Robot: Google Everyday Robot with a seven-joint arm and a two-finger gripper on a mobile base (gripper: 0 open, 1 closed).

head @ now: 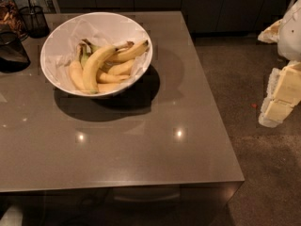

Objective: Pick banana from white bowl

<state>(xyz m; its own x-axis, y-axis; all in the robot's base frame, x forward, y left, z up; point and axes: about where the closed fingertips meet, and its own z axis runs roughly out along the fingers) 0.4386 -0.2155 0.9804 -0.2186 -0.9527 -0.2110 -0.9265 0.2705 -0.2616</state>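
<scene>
The white bowl stands on the far left part of a brown table, lined with white paper. Several bananas lie in it. The banana is the longest and thickest one, strongly curved, lying on top of the pile from the bowl's near side up towards its middle, with its brownish stem pointing right. My gripper, cream and white, is at the right edge of the view, over the floor beside the table, well to the right of the bowl and holding nothing that I can see.
A dark wire-mesh cup and a dark container stand at the table's far left, close to the bowl. The table's right edge runs diagonally from the back middle to the front right. Dark floor lies to the right and dark cabinets stand behind.
</scene>
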